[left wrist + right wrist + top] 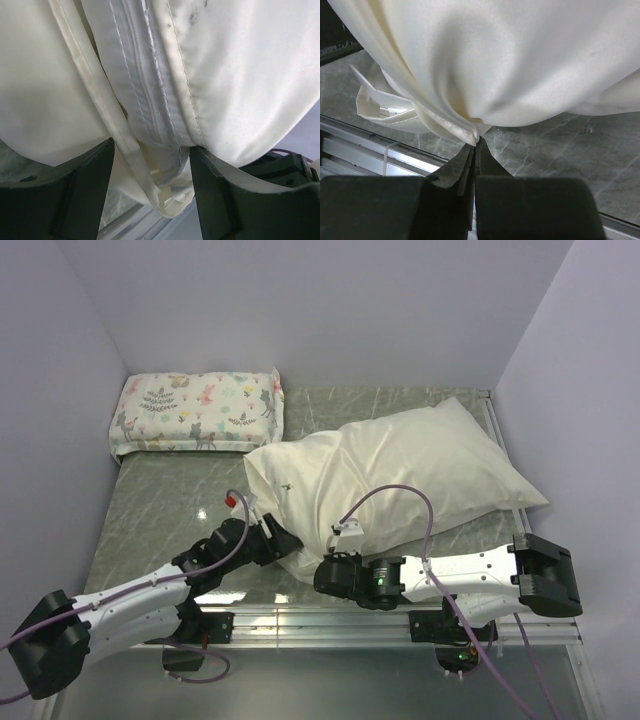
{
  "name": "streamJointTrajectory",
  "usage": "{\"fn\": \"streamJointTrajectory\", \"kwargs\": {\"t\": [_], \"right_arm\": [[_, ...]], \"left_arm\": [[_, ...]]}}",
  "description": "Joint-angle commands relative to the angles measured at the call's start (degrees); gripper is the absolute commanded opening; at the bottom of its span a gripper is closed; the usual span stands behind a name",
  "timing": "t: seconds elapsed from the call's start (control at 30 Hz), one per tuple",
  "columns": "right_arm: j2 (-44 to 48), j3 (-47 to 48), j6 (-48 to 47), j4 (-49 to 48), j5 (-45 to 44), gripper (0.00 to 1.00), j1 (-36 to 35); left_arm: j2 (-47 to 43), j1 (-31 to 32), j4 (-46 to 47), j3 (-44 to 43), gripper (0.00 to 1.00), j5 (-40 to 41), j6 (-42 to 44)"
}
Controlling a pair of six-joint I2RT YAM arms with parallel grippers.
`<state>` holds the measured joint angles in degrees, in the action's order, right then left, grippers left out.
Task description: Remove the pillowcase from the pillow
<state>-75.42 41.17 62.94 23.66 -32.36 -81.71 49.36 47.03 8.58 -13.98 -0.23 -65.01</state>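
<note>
Pillowcase (400, 475) lies centrally, printed pillow (198, 412) just beside its far-left corner.

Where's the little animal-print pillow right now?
In the top view, the animal-print pillow lies in the far left corner of the table, just behind the large cream pillowcase.

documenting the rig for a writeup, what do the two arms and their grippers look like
Both the left arm and right arm have white links joined by round black joint housings, ending in a blocky black shoulder. A lilac cable loops along each. The left gripper and right gripper have plain black fingers. A small red part sits by the left wrist.
</note>
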Motion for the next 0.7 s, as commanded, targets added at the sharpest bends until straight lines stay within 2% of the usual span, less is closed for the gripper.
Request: {"fn": "streamJointTrajectory", "kwargs": {"t": [0.0,0.13,0.37,0.47,0.67], "right_arm": [[1.9,0.8,0.2,1.7,-2.5,0.0,0.2],[1.5,0.6,0.3,2.1,-2.4,0.0,0.1],[0.6,-1.1,1.5,2.5,-2.0,0.0,0.1],[0.5,-1.5,1.8,2.8,-2.0,0.0,0.1],[2.1,-0.4,1.3,3.8,-2.9,0.0,0.1]], "left_arm": [[2.3,-1.8,4.7,-3.9,0.68,-0.7,2.5],[4.6,-3.9,4.1,-6.7,0.74,-1.8,4.7],[6.1,-6.6,1.9,-11.1,0.78,-5.1,8.0],[8.0,-7.5,1.6,-12.4,0.75,-6.0,9.1],[11.3,-7.9,4.4,-10.9,0.59,-7.3,8.1]]}}
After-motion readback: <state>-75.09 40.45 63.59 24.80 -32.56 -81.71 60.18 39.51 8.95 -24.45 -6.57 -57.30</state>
